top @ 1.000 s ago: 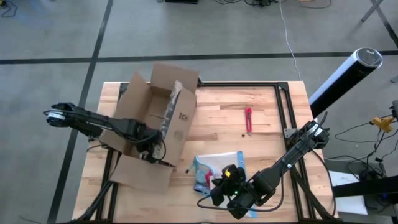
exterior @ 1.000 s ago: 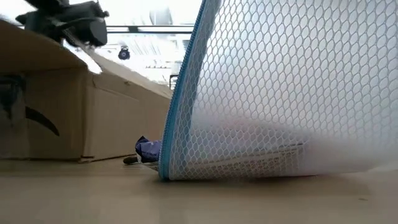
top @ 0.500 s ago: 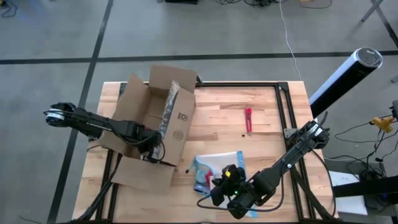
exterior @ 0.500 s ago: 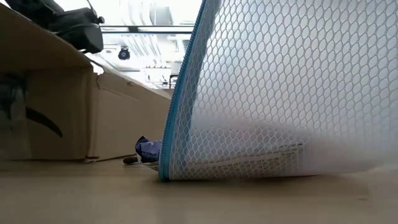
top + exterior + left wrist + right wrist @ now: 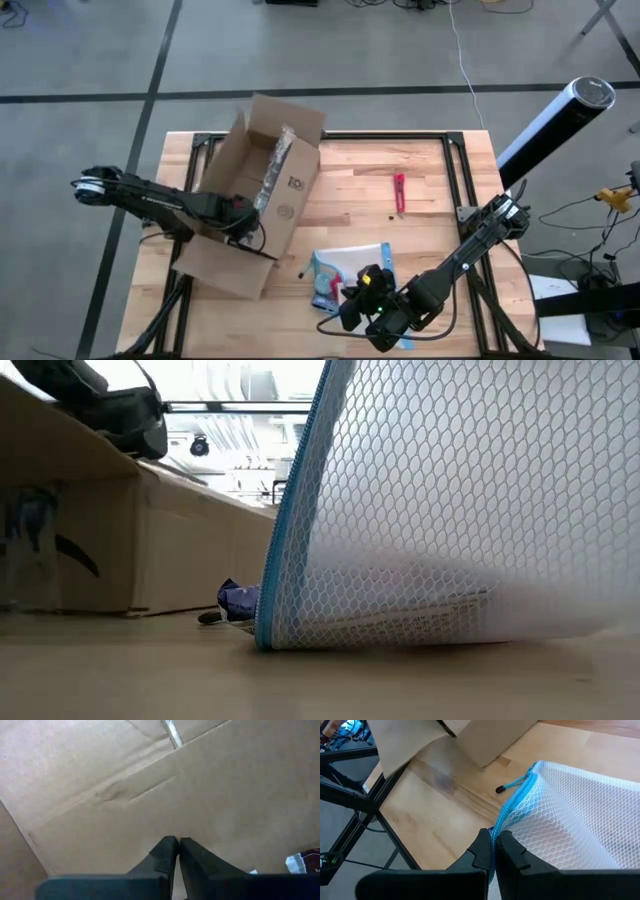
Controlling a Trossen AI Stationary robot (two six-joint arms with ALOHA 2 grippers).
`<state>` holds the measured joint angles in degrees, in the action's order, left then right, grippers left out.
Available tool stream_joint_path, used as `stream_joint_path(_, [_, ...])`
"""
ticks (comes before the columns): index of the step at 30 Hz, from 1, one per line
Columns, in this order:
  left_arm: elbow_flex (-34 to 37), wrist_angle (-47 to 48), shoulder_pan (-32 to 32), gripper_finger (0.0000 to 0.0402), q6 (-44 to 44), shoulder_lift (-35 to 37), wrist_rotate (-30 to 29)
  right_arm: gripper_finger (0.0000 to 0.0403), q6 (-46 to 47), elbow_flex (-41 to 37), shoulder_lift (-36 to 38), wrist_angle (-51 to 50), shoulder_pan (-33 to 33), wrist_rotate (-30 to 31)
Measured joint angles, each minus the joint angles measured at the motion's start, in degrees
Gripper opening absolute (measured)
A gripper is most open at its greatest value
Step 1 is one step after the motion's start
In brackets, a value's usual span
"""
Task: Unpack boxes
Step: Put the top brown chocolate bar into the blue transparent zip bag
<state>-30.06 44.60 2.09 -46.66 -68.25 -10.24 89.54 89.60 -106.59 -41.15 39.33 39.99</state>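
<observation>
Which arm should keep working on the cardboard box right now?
Left. The left gripper is already at the box, fingers together against its cardboard. The right gripper is shut on the mesh pouch edge.

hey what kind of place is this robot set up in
Probably a robotics lab or workshop, not a home: a wooden table on a black frame, a bare concrete floor with cables, and two arms unpacking a cardboard box.

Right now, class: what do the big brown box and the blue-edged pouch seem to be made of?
Box: cardboard, probably corrugated, with a matte brown face, crease lines, and a shiny strip like clear tape. Pouch: looks like clear flexible plastic with white honeycomb mesh and a blue fabric-like zipper edge.
</observation>
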Motion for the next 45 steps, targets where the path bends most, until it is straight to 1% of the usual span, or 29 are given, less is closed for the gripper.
stream_joint_path(4, [0.00, 0.55, -2.72, 0.0011, 2.91, 0.00, -1.67, 0.0000, 0.01, -0.01, -0.01, 0.00, 0.01, -0.01])
stream_joint_path(8, [-0.36, 0.48, -6.05, 0.0010, 6.76, 0.11, -1.84, 0.0000, 0.01, -0.02, 0.00, -0.02, 0.02, -0.02])
stream_joint_path(12, [-3.85, 0.43, -7.58, 0.0020, 13.16, 0.51, -1.82, 0.0000, 0.02, -0.02, 0.00, 0.00, 0.02, 0.00])
stream_joint_path(16, [-9.67, 0.61, -7.61, 0.0047, 16.87, 0.55, -1.29, 0.0000, 0.00, 0.00, 0.00, 0.00, 0.00, 0.00])
stream_joint_path(21, [-18.39, 0.47, -7.61, 0.0104, 21.00, 0.57, -0.71, 0.0000, 0.02, -0.01, 0.00, -0.01, 0.02, 0.00])
stream_joint_path(22, [-20.08, 0.39, -7.61, 0.0118, 22.15, 0.57, 0.37, 0.0000, 0.00, -0.01, -0.01, -0.02, 0.01, 0.00])
stream_joint_path(24, [-23.15, 0.44, -7.61, 0.0146, 24.80, 0.57, 4.30, 0.0000, 0.01, -0.01, -0.02, -0.02, 0.02, -0.01])
stream_joint_path(27, [-26.66, 0.86, -7.54, 0.0189, 28.37, 0.59, 13.12, 0.0000, 0.00, -0.02, 0.00, 0.00, 0.00, 0.00])
stream_joint_path(29, [-27.88, 3.25, -7.35, 0.0216, 30.74, 0.63, 19.70, 0.0000, 0.02, -0.02, 0.00, -0.02, 0.02, -0.02])
stream_joint_path(30, [-28.16, 5.09, -7.13, 0.0229, 31.68, 0.63, 22.05, 0.0000, 0.00, -0.02, -0.02, -0.02, 0.00, 0.00])
stream_joint_path(32, [-28.14, 9.72, -6.51, 0.0254, 33.80, 0.63, 23.72, 0.0000, 0.02, 0.00, -0.01, -0.02, 0.00, -0.01])
stream_joint_path(35, [-26.94, 16.82, -5.35, 0.0286, 37.50, 0.72, 23.53, 0.0000, 0.00, 0.00, 0.00, -0.02, 0.02, -0.02])
stream_joint_path(37, [-25.80, 19.44, -4.58, 0.0302, 38.84, 0.72, 22.78, 0.0000, 0.01, 0.00, 0.00, -0.01, 0.00, 0.00])
stream_joint_path(41, [-22.72, 19.84, -3.66, 0.0322, 39.35, 0.91, 22.82, 0.0000, 0.02, 0.00, 0.00, 0.00, 0.01, 0.00])
stream_joint_path(45, [-18.86, 17.77, -3.57, 0.0325, 38.95, 0.92, 22.85, 0.0000, 0.00, -0.01, 0.00, -0.02, 0.01, -0.02])
